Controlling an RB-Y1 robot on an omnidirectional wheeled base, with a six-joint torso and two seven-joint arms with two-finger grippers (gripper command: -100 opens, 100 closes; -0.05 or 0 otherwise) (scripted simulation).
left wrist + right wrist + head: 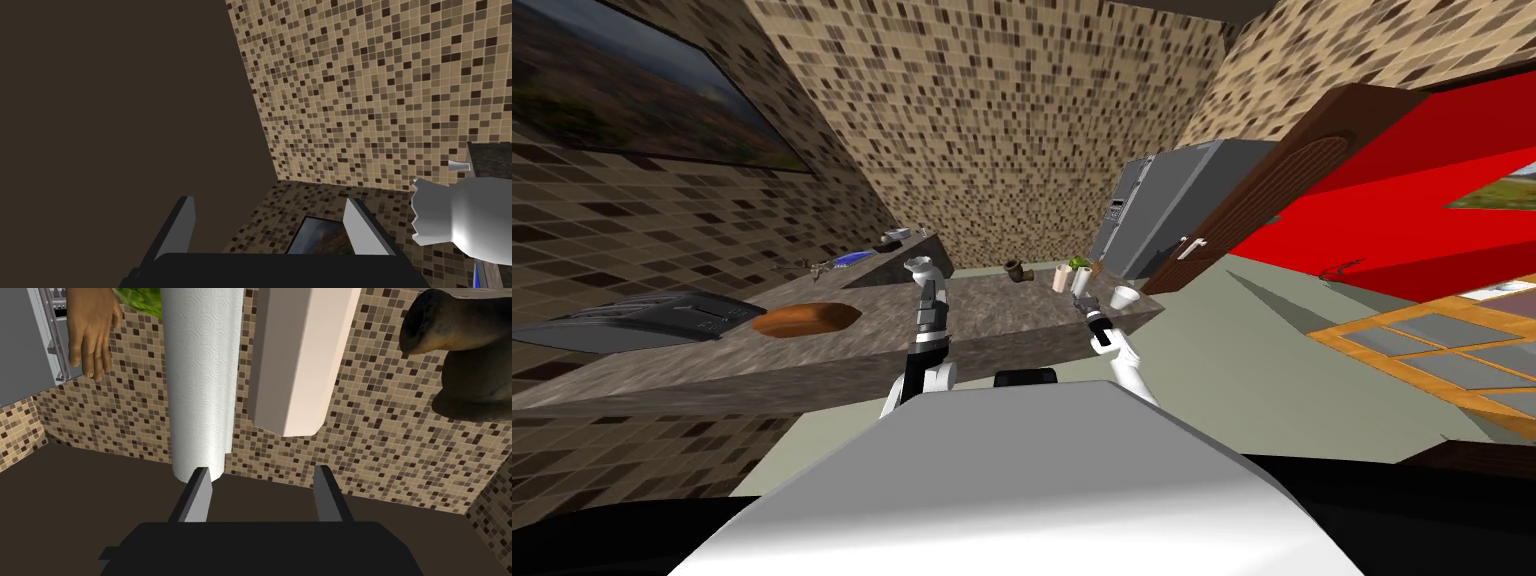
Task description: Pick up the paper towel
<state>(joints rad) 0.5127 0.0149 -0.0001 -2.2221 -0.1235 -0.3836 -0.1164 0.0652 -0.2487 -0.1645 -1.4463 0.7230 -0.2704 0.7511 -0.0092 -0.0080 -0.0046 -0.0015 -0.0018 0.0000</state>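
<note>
The paper towel (202,378) is a white embossed roll standing on the grey-brown stone table (992,320), at about 1 o'clock from me and near the table's front edge. My right end effector (262,469) reaches toward it with its two fingers spread and nothing between them. The roll is not centred in the gap. In the right wrist view its near end lies just past the tip of one finger (200,498), overlapping that blade and only part of the opening. I cannot tell whether the blade touches it.

Just beside the roll stands a pale beige carton (300,358), which lines up with the rest of the gap and the other finger. In the head view it is at the roll's 9 o'clock. Farther along at 9 o'clock lies a dark brown jug-like vessel (465,353). A white cup (1123,296) sits at the roll's 4 o'clock, near the table's corner. Behind the roll, at 12 o'clock, are a green thing (140,300) and a brown hand-shaped thing (92,333), with a grey refrigerator (1162,205) beyond them.

My left end effector (917,266) is raised above the table at about 11 o'clock, fingers spread and empty. At 9 to 10 o'clock the table carries a brown loaf-shaped thing (805,318) and a dark toaster (652,318).
</note>
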